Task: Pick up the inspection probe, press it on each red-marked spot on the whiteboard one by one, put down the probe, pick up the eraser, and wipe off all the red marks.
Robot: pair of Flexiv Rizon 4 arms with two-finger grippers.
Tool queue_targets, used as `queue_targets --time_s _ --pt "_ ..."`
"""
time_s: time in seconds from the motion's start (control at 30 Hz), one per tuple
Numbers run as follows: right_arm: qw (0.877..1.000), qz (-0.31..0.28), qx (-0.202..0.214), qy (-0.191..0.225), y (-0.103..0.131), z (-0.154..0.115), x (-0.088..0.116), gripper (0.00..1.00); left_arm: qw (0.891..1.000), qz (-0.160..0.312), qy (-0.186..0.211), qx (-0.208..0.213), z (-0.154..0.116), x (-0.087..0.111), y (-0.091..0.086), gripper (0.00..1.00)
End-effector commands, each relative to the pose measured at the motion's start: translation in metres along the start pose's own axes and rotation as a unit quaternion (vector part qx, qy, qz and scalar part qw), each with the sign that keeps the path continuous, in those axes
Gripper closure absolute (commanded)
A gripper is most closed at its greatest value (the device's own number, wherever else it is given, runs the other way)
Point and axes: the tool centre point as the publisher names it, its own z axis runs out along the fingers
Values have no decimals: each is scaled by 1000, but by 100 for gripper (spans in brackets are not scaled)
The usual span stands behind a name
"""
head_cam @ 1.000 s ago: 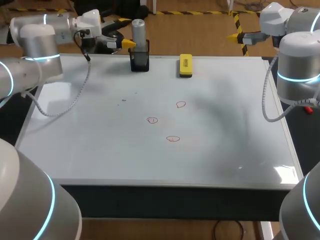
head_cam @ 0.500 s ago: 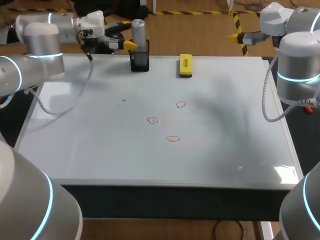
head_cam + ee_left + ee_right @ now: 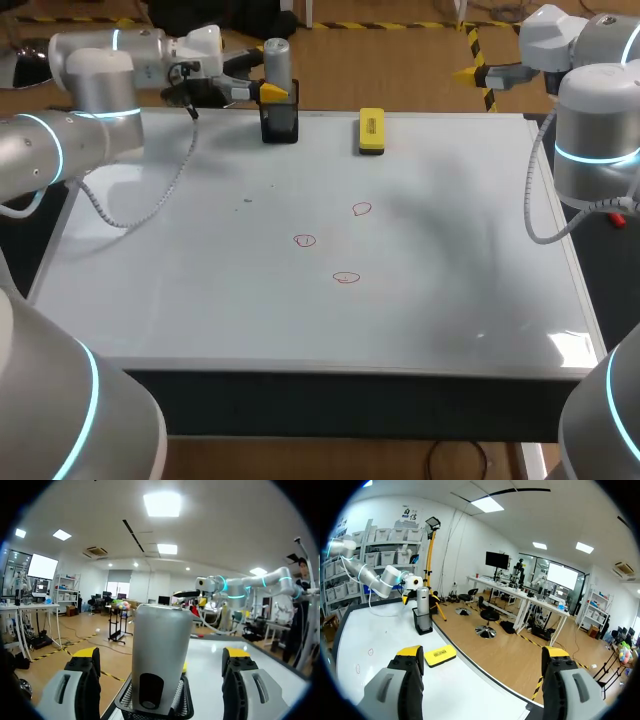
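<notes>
The whiteboard (image 3: 200, 290) covers the desk (image 3: 330, 400) nearly edge to edge. The probe (image 3: 277, 62), a silver cylinder, stands upright in a black mesh holder (image 3: 279, 122) at the board's far edge, left of the middle. The yellow eraser (image 3: 371, 131) lies flat at the same far edge, near the holder on its right and apart from it. It has a small dark label on top, too small to read.

Three red marks sit around the middle of the board, well apart from the far edge: one (image 3: 361, 209) farthest back and to the right, one (image 3: 305, 240) to the left, and one (image 3: 346, 277) nearest the front edge. A few faint grey specks lie to their left.

The left arm (image 3: 95, 70) comes in along the far left corner. The left jaws stand wide, level with the probe. In the left wrist view the probe rises just ahead, in the gap between the two yellow-tipped fingers (image 3: 82, 685), and neither finger touches it. A grey cable (image 3: 150, 190) from this arm loops above the board's left part.

The right arm (image 3: 595, 110) stands at the far right corner. The right jaws are wide, with nothing between the fingers (image 3: 407, 680). They are well apart from the eraser and the holder.
</notes>
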Motion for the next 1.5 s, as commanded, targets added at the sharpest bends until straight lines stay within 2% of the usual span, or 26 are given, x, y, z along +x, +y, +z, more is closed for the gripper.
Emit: queue_targets --time_s 0.03,0.57,0.67,0.7,0.77,1.0,1.03,1.07,1.13,1.17,1.5 --pt "1000 0 2 0 0 0 0 0 1000 -2 1 0 5 -4 5 0" --pt "1000 0 2 0 0 0 0 0 1000 -9 -5 -1 12 -7 11 0" --pt "1000 0 2 0 0 0 0 0 1000 -8 -5 -2 12 -7 12 26" --pt "1000 0 2 0 0 0 0 0 1000 -9 -5 -2 12 -7 12 31" --pt "1000 0 2 0 0 0 0 0 1000 -9 -5 -2 12 -7 12 35" --pt "1000 0 2 0 0 0 0 0 1000 -9 -7 -1 9 -7 10 35" --pt "1000 0 2 0 0 0 0 0 1000 -9 -7 -1 9 -7 10 36" --pt "1000 0 2 0 0 0 0 0 1000 -9 -7 -1 8 -8 10 42" --pt "1000 0 2 0 0 0 0 0 1000 -9 -9 -2 7 -9 11 66" --pt "1000 0 2 0 0 0 0 0 1000 -8 -10 -1 7 -9 11 100" --pt "1000 0 2 0 0 0 0 0 1000 5 -5 6 6 -7 2 100"
